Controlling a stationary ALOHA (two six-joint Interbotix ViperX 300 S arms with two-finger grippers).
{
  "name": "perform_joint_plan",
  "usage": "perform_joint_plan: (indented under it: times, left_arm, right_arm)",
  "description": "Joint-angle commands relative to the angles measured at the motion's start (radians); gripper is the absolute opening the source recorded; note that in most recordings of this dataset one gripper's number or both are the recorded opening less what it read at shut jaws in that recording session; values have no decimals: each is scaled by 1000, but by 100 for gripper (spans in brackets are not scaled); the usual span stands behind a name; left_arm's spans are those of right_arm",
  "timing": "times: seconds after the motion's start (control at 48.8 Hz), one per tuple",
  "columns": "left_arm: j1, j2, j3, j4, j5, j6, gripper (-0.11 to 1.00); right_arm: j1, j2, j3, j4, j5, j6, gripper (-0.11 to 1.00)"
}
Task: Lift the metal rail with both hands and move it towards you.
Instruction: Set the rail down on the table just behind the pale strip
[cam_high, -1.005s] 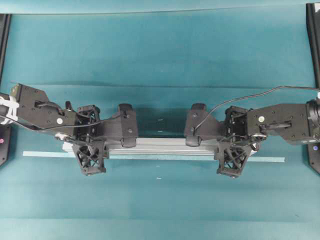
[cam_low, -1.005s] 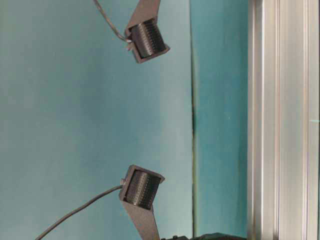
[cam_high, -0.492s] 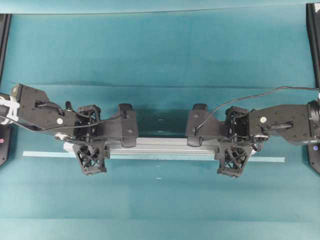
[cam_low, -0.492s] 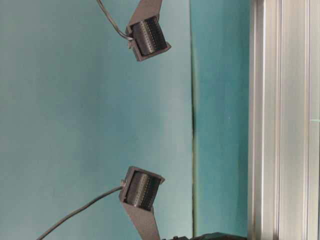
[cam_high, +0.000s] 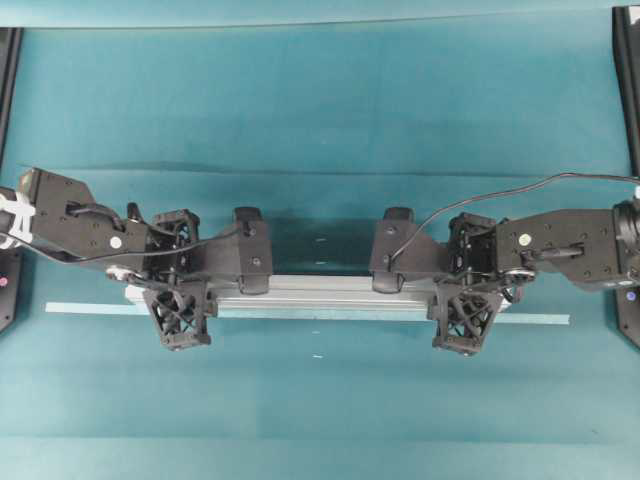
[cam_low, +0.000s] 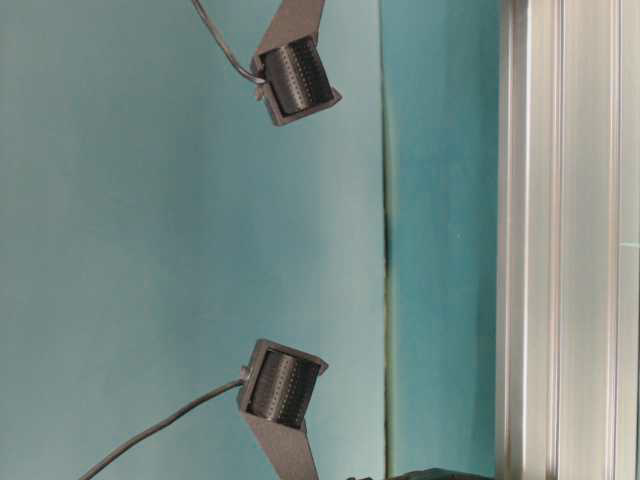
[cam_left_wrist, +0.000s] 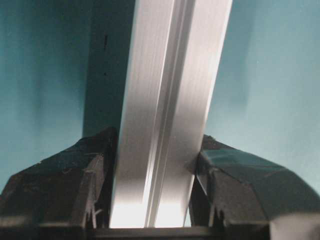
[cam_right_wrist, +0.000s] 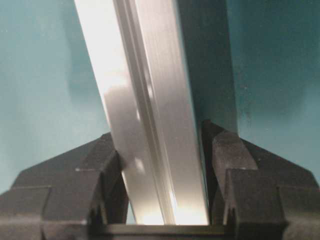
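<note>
Holding the metal rail (cam_high: 320, 292) at both ends, you have it level and parallel to the near edge of the desk (cam_high: 320, 90), roughly midway between the far and near edges. The left gripper (cam_high: 250, 285) grips it toward the left end and the right gripper (cam_high: 388, 285) toward the right end, so the load is shared and, by my reading, the bar should not swing or tip as it travels.

In the left wrist view the two black fingers (cam_left_wrist: 65, 190) press on opposite side faces of the rail (cam_left_wrist: 170, 100), with no gap showing. The right wrist view gives the same picture: the fingers (cam_right_wrist: 250, 175) are clamped on the rail (cam_right_wrist: 150, 115). The dark shadow lying beside the bar on the teal surface in both wrist views suggests the rail is raised off the desk, though you cannot confirm that directly.

A thin pale tape strip (cam_high: 85, 308) runs along the desk just nearer to you than the rail; its middle stretch shows uncovered between the grippers.

Both ends of the rail are largely masked by the lattice-patterned gripper parts in the overhead view. The table-level view cuts the rail (cam_low: 565, 240) off at three edges and shows none of the fingertips, so the underside of the bar and its clearance stay hidden from you.
</note>
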Motion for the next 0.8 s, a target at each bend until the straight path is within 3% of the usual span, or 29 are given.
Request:
perform_joint_plan:
  times: [0.0, 0.164, 0.656, 0.697, 0.779]
  left_arm:
    - [8, 0, 0, -5, -29, -48, 34]
    - [5, 0, 0, -5, -84, -46, 34]
    - [2, 0, 8, -5, -84, -23, 34]
    - [2, 0, 8, -5, -84, -25, 36]
    - [3, 0, 9, -5, -84, -17, 57]
  right_arm:
    - [-14, 18, -11, 15, -29, 37, 42]
    - [-15, 18, -9, 15, -34, 35, 42]
    - [-18, 18, -8, 12, -32, 35, 43]
    - [-18, 18, -6, 14, -31, 37, 46]
    - [-18, 17, -5, 17, -17, 40, 67]
